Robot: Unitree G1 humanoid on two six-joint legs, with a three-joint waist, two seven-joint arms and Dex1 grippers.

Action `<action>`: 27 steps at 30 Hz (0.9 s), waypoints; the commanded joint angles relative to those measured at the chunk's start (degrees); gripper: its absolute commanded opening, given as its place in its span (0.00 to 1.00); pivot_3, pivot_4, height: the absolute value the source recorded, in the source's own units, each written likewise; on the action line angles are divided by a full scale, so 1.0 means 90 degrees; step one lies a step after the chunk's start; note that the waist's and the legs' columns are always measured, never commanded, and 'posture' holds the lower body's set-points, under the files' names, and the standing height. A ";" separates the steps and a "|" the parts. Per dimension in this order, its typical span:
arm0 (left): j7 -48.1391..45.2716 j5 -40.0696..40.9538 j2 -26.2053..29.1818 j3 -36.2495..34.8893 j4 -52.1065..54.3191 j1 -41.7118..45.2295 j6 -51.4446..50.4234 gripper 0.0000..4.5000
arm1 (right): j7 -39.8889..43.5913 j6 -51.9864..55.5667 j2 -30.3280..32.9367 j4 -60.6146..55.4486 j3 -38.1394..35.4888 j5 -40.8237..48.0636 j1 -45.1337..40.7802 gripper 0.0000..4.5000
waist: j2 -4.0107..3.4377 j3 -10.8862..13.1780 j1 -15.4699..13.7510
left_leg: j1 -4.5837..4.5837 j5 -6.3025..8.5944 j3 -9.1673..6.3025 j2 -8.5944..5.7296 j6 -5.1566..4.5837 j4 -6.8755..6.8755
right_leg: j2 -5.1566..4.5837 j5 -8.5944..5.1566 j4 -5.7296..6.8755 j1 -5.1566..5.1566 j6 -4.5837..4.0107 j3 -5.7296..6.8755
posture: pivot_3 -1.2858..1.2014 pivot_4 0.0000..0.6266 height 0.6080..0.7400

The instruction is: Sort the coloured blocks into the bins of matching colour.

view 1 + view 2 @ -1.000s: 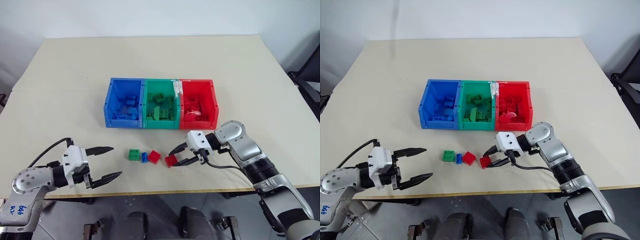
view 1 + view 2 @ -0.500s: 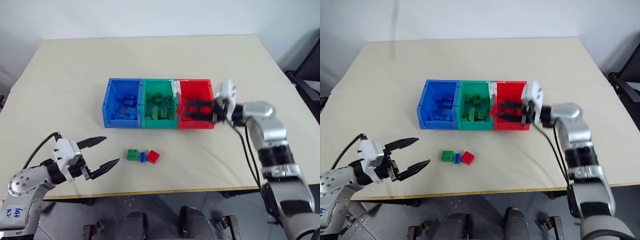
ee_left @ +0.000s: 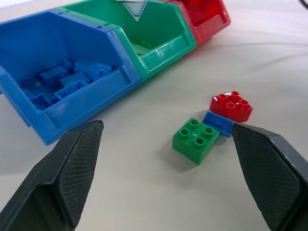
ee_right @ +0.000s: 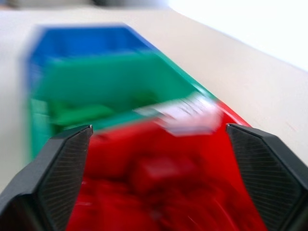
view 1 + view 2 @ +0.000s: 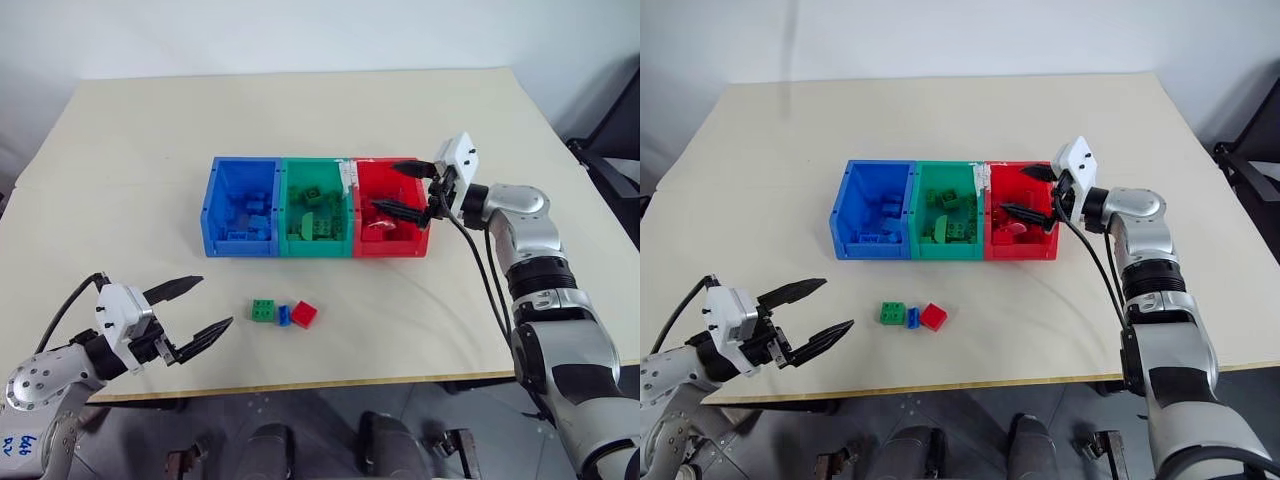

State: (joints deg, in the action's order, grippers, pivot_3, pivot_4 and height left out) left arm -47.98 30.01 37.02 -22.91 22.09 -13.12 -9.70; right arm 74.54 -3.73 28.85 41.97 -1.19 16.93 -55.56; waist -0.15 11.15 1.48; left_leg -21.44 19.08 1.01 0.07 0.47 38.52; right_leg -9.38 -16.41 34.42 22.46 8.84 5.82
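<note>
Red bin point(image 5: 392, 190) sits under the empty, spread right end effector point(image 5: 402, 187); withdrawing low could snag its rim. Left end effector point(image 5: 200, 309) gapes.

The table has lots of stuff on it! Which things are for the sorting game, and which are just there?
For the job:
- green block, blue block, red block
- blue bin, green bin, red bin

Just there:
- table
- white tape on a bin rim
- dark chair beside the table

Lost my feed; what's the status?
Both jaws open: right gripper over red bin, left gripper empty. Three blocks on table. Nothing blocking.
</note>
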 commanded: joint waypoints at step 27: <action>0.0265 -0.0435 0.0722 0.3579 0.0303 0.3704 -0.4072 1.00 | 0.0388 0.0491 0.1888 -0.4724 -0.0514 0.0703 0.4750 0.99 | -0.0001 0.0001 -0.0319 | 0.0002 0.0017 0.0005 -0.0008 -0.0005 0.0055 | -0.0003 0.0001 0.0031 -0.0010 0.0003 -0.0003 | 0.52 0.24 1.00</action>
State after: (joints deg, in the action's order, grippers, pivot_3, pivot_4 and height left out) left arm -48.33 26.52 44.92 6.63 23.70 18.81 -41.91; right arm 79.45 0.05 44.89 2.67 -3.84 21.91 -13.69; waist -0.16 11.15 -1.39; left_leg -21.42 19.23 1.06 0.00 0.43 39.02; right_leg -9.41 -16.39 34.70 22.37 8.87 5.79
